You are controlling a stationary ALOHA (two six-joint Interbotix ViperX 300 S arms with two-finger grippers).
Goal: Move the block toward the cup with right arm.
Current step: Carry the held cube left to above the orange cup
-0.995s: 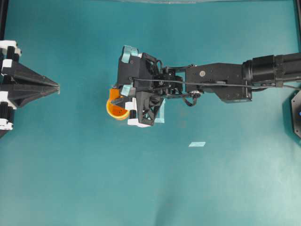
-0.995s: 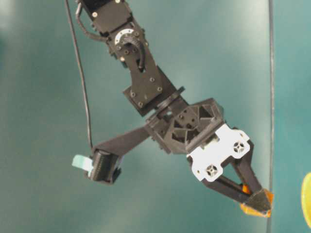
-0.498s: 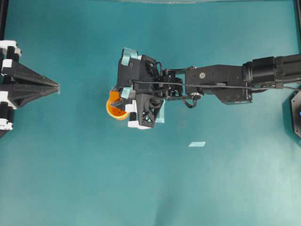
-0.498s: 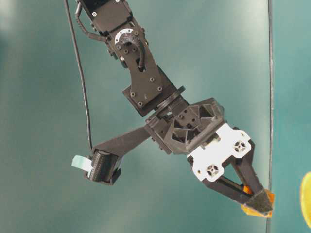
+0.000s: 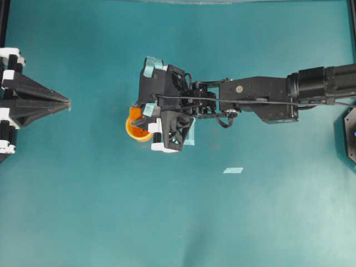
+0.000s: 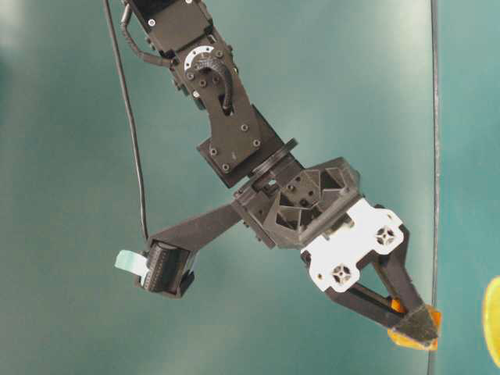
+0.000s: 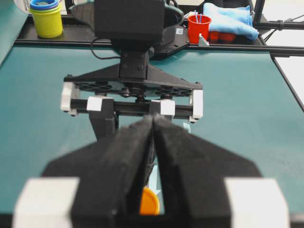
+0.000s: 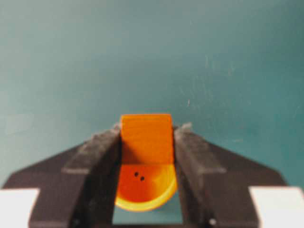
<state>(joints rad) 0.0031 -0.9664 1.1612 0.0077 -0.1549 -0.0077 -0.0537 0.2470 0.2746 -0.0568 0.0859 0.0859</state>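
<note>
Block, a small plain orange cube (image 8: pixel 145 138), is pinched between the black foam pads (image 8: pixel 192 149) of the right gripper (image 5: pixel 146 115), held above the round yellow-orange plastic cup (image 8: pixel 145 189), whose dark orange inside shows directly beneath it in the right wrist view; from overhead the cube sits at the cup's upper edge. Letting go here looks risky: the cube seems to hang over the rim rather than beside it, so it could strike the rim, tip the light cup, or fall inside instead of ending next to it. A low sideways drag could also shove the cup across the teal table (image 5: pixel 250 222). The long black right arm (image 5: pixel 261 97) reaches far across from the right side, wrist pitched downward. The left gripper (image 5: pixel 61 102) stays parked at the left edge, its fingers pressed together on nothing.
</note>
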